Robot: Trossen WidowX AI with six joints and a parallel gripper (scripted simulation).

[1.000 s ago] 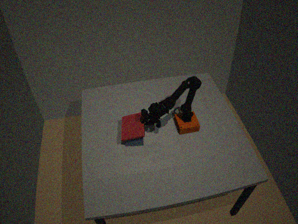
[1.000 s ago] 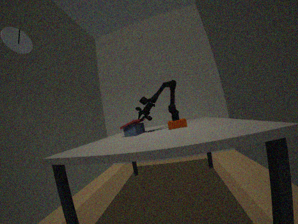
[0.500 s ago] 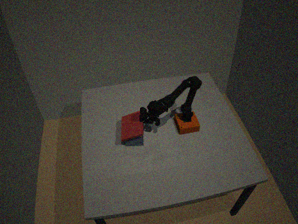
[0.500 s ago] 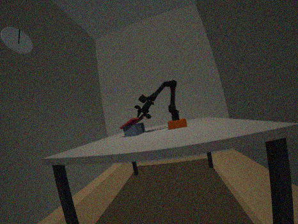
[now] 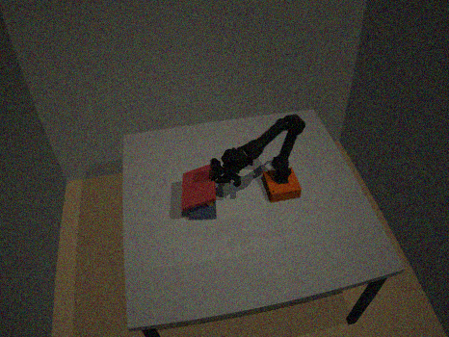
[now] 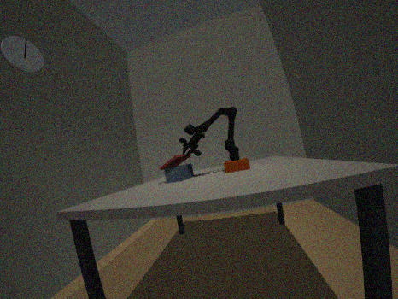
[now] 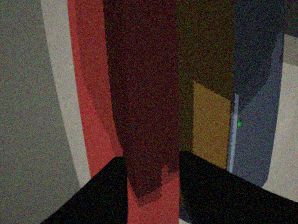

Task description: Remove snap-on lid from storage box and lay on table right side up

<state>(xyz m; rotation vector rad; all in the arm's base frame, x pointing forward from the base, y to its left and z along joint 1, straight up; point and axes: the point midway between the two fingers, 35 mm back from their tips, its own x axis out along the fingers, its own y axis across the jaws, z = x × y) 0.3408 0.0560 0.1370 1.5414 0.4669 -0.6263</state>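
The red lid [image 5: 198, 190] [image 6: 174, 161] [image 7: 95, 140] is tilted above the blue storage box [image 5: 204, 212] [image 6: 180, 173] [image 7: 257, 135]. Its edge on the arm's side is raised clear of the box; its far edge is lower and reaches past the box's far side. Whether the lid still touches the box there is hard to tell. The box stands on the table [image 5: 265, 250] [image 6: 256, 188]. My gripper [image 5: 214, 177] [image 6: 186, 154] [image 7: 150, 164] is shut on the raised edge of the lid. The lid hides most of the box's opening in the top view.
A yellow-orange thing [image 7: 212, 125] shows between lid and box wall, seemingly inside the box. The arm's base stands on an orange block [image 5: 284, 194] [image 6: 237, 166] to the right of the box. The table's left edge lies beyond the lid.
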